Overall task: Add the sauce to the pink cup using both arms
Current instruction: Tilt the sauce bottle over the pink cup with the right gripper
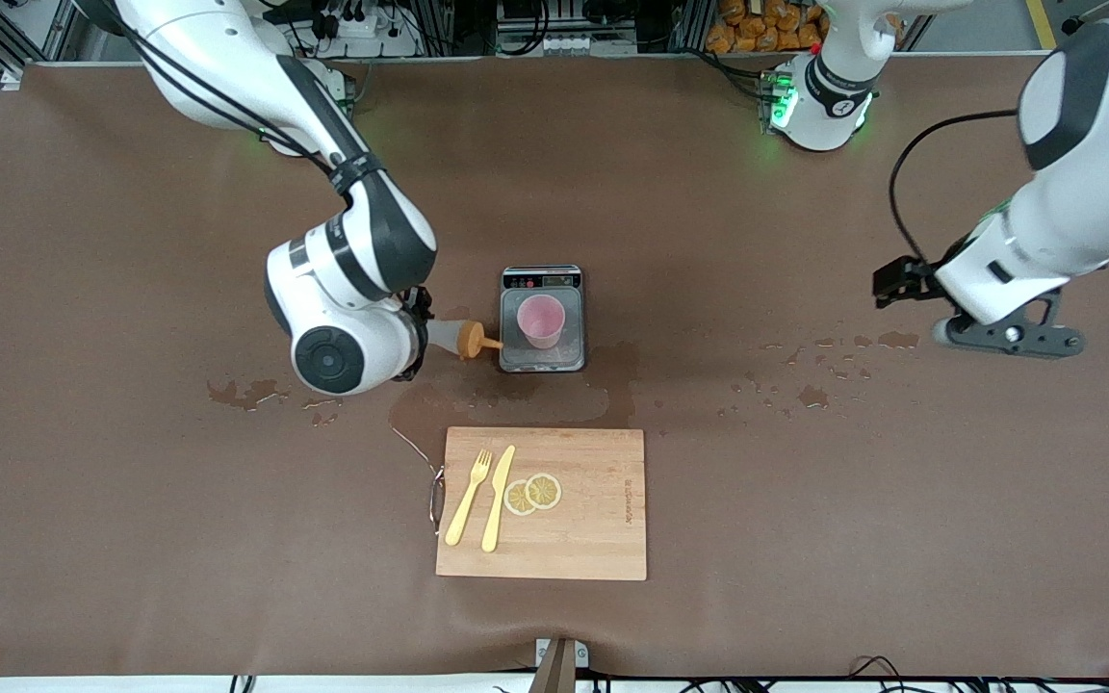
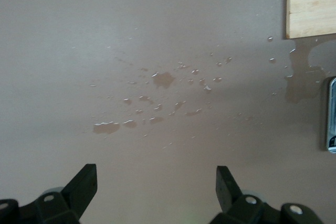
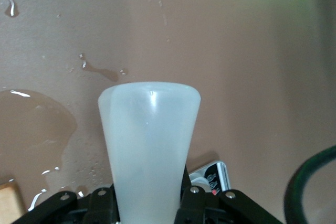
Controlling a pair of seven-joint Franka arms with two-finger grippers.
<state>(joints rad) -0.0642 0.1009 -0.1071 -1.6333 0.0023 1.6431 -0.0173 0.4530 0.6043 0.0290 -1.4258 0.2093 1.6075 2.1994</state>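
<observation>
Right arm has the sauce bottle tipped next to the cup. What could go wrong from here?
1. The nozzle looks short of the pink cup; a squeeze now may hit the scale.
2. The right gripper is shut on the soft sauce bottle; a harder squeeze could spurt.
3. The left gripper hangs open over spill spots, away from the cup, so nothing steadies it.

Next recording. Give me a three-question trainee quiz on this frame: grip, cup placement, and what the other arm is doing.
1. True or false: the right gripper is shut on the sauce bottle.
2. The pink cup stands on: A) the cutting board B) the scale C) bare table.
3. Fill in: the left gripper is ____, over spilled drops.

Key: 1 true; 2 B; 3 open.
</observation>
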